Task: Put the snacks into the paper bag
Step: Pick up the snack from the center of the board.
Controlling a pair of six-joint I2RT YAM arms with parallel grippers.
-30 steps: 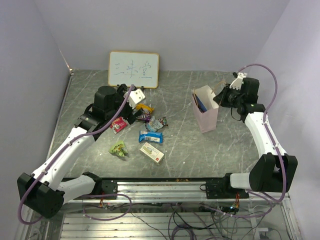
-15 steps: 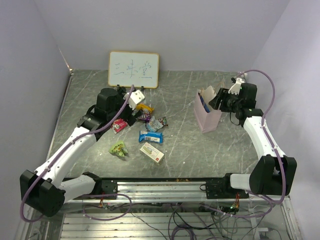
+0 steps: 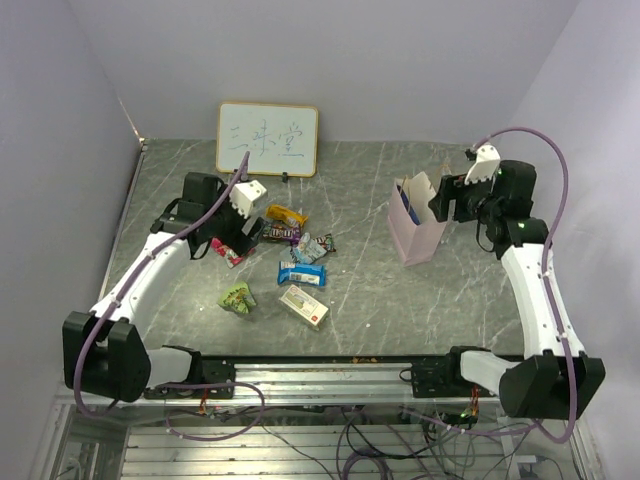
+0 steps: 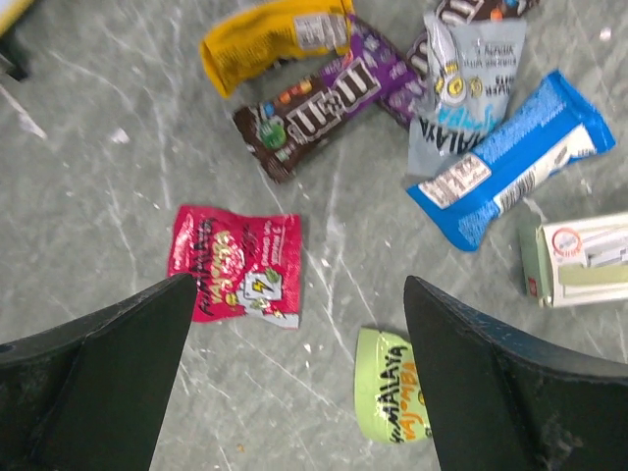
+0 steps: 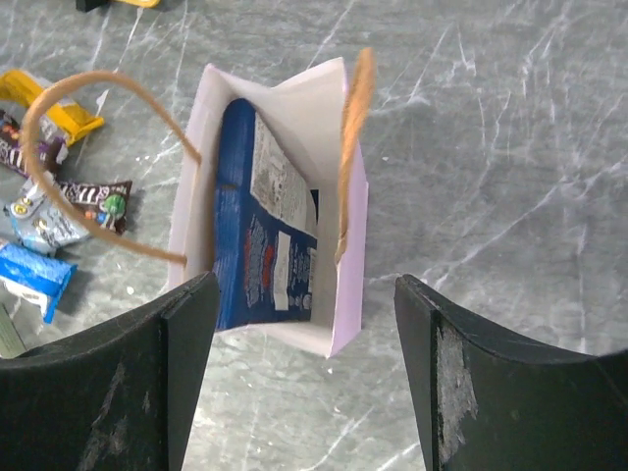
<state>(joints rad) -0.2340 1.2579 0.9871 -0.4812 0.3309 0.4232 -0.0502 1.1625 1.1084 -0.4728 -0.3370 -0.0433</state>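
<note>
The left gripper [image 4: 299, 289] hangs over the loose snacks with its jaws spread wide and nothing between them. In the left wrist view the pink packet [image 4: 235, 265] lies flat between the fingers, nearer the left one, and the green packet [image 4: 392, 397] lies just beside the right one. The right gripper [image 5: 299, 285] is likewise spread and empty, just right of the paper bag [image 5: 351, 255], whose mouth shows between its fingers. The bag stands upright on the right half of the table [image 3: 380, 295], well apart from the pile on the left.

There is 1 paper bag with 2 tan handles [image 5: 358, 128], and 1 dark blue crisp bag [image 5: 260, 245] stands on edge inside it. 8 snacks lie loose:
- 1 pink packet
- 1 green packet
- 1 blue-white bar [image 4: 510, 162]
- 1 cream box [image 4: 579, 260]
- 1 pale grey packet [image 4: 461, 83]
- 1 purple packet [image 4: 378, 69]
- 1 brown packet [image 4: 319, 113]
- 1 yellow-orange packet [image 4: 275, 34]

A dark corner beyond the pale grey packet is part of the brown packet.

The table is grey and marbled. 1 white writing board [image 3: 267, 138] leans at its far edge, and pale lilac walls [image 3: 400, 60] close 3 sides.
</note>
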